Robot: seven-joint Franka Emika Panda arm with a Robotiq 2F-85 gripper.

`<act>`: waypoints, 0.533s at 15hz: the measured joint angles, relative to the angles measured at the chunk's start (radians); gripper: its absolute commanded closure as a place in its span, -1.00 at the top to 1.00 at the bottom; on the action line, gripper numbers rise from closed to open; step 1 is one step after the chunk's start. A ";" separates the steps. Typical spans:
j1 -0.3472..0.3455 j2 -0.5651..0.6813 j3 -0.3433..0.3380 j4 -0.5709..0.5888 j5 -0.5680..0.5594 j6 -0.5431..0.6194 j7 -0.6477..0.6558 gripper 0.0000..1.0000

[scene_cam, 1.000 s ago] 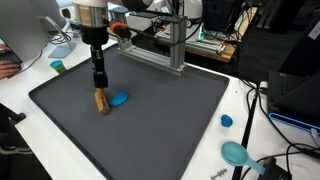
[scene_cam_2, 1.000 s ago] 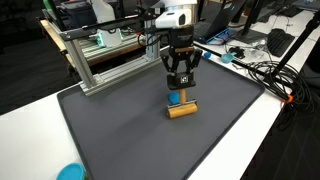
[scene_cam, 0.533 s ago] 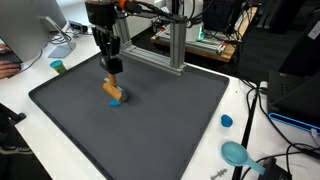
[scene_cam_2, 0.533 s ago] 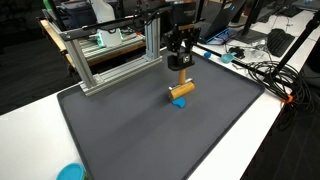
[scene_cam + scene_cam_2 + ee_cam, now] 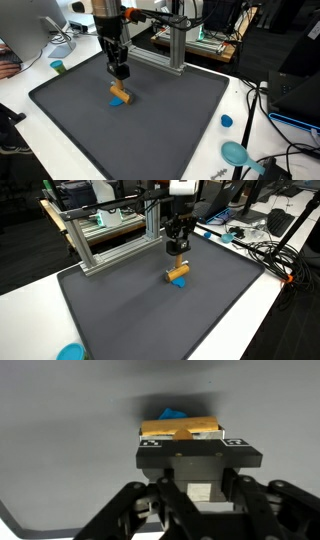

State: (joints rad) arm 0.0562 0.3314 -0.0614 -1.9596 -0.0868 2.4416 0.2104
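Note:
A wooden roller with a handle is held over a small flat piece of blue dough (image 5: 117,102) (image 5: 175,282) on the dark grey mat (image 5: 165,130) (image 5: 125,310). My gripper (image 5: 119,82) (image 5: 178,260) comes straight down on the wooden roller and is shut on its handle. In the wrist view the wooden roller (image 5: 160,428) shows just past the gripper (image 5: 183,432), with the blue dough (image 5: 172,412) peeking out behind it. The dark fingers stand out against the mat in both exterior views.
An aluminium frame (image 5: 172,45) (image 5: 105,240) stands along the mat's far edge. On the white table lie a blue cap (image 5: 227,121), a teal object (image 5: 237,153) (image 5: 70,352), a green cup (image 5: 58,67) and cables (image 5: 255,100) (image 5: 262,252).
The gripper carried the wooden roller from beside the flat blue dough, lifting it up and over. The wooden roller is now held over the blue dough.

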 measured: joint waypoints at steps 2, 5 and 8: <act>-0.002 0.018 -0.006 0.009 -0.001 0.010 0.004 -0.57; -0.003 0.023 -0.008 0.018 0.000 -0.005 0.006 -0.57; -0.006 0.027 -0.009 0.045 0.001 -0.075 0.010 -0.57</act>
State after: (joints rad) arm 0.0504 0.3584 -0.0705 -1.9146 -0.0861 2.3667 0.2206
